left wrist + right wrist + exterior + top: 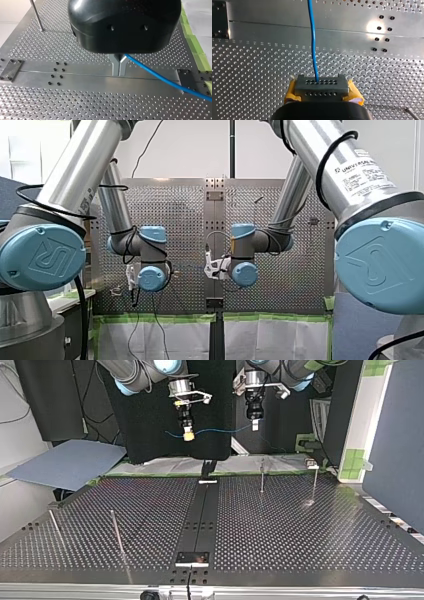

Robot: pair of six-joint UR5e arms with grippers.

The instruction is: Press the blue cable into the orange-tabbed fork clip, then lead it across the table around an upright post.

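The blue cable [220, 430] hangs in the air between both grippers, high above the table's far edge in the top view. My left gripper [254, 424], black with metal fingers, is shut on one end; in the left wrist view the blue cable [160, 77] leaves its shut gripper [119, 68] sideways. My right gripper [188, 435] has yellow pads and is shut on the blue cable [312, 45], which runs straight ahead from the right gripper [321, 83]. A short tail droops past it. No orange-tabbed clip shows in any view.
Thin upright posts [261, 477], [315, 482], [117, 532] stand on the perforated table [300, 530]. A smooth centre rail [202, 515] crosses it, with a small plate [192, 558] at its near end. One post [37, 16] stands beyond my left gripper.
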